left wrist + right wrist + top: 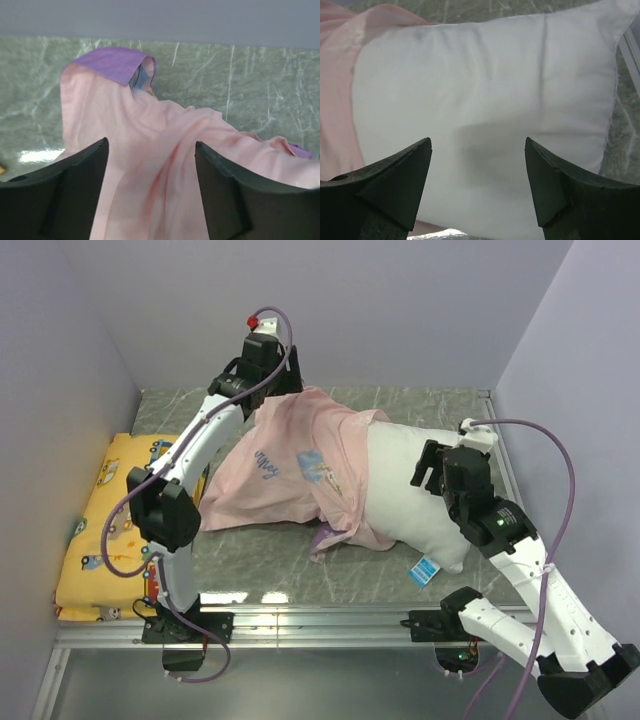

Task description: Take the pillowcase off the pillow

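The pillowcase (290, 465) lies inside out, pale pink, bunched over the left half of the pillow (405, 500). The pillow's white right half is bare, with a small tag (425, 570) at its near corner. My left gripper (274, 392) is at the pillowcase's far edge. In the left wrist view it (151, 142) is open, with pink folds (100, 110) lying between and below the fingers and a purple flap (112, 62) beyond. My right gripper (428, 468) hovers open over the bare pillow (485, 75), its jaws (477, 141) empty. The pillowcase's edge (337, 90) shows at left.
A yellow cushion (100, 530) with cartoon vehicles lies at the table's left side against the wall. The grey marble-patterned table (420, 405) is walled at the back and both sides. A metal rail (320, 625) runs along the near edge.
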### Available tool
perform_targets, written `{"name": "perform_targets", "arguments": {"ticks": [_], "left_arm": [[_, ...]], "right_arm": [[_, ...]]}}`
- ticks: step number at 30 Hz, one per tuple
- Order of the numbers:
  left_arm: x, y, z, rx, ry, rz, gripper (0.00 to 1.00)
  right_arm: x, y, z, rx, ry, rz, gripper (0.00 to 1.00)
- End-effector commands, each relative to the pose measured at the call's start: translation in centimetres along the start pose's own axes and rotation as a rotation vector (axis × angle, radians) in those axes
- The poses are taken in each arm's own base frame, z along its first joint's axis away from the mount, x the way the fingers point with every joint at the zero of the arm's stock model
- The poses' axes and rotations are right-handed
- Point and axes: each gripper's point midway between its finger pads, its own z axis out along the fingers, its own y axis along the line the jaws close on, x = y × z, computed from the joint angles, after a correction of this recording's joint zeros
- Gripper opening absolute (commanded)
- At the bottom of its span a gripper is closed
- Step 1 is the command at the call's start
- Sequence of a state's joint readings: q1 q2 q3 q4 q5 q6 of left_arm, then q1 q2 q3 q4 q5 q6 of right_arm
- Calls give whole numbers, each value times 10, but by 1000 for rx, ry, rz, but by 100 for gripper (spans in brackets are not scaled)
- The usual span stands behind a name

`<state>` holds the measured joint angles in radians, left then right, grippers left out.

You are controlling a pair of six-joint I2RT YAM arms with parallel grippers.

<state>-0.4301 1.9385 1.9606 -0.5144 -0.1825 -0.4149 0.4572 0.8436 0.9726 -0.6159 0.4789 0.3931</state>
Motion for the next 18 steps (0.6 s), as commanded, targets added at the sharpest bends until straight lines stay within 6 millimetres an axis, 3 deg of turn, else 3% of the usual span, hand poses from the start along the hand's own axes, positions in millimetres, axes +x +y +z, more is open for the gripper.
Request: {"name": "perform_targets", "arguments": {"ticks": [1, 4, 5, 7, 8, 9, 10, 11, 13, 14, 15, 17, 18], "left_arm": [[-75, -25, -65, 67, -214, 8, 78], [-90, -38, -96, 87, -263, 19, 83], [-90, -41, -111, 83, -267, 21, 84], [-80, -45, -121, 90, -248, 24, 84], [-80, -54, -142, 110, -272, 7, 84], [-52, -52, -136, 99, -221, 21, 84], [-41, -55, -141, 108, -215, 20, 85], [-15, -58, -150, 126, -190, 6, 85], [13, -61, -156, 164, -164, -21, 85], [24, -71, -174, 222, -165, -65, 85], [61, -66, -164, 226, -117, -66, 86], [90, -77, -177, 292, -99, -98, 87], [129, -68, -168, 275, -47, -81, 87]], "right_arm": [[-18, 27, -20, -131, -28, -45, 83], [-11, 30, -24, -132, -35, -58, 83], [-4, 37, -26, -163, -23, -72, 84], [7, 48, -29, -200, -2, -83, 84], [21, 57, -31, -228, 25, -114, 84], [29, 59, -29, -224, 42, -131, 84], [38, 61, -23, -197, 59, -146, 85], [52, 65, -19, -200, 83, -170, 86], [72, 79, -11, -213, 123, -193, 87], [82, 80, -7, -196, 139, -205, 89], [96, 80, 2, -165, 168, -233, 90], [106, 76, 15, -99, 172, -241, 93], [119, 73, 23, -66, 193, -275, 93]]}}
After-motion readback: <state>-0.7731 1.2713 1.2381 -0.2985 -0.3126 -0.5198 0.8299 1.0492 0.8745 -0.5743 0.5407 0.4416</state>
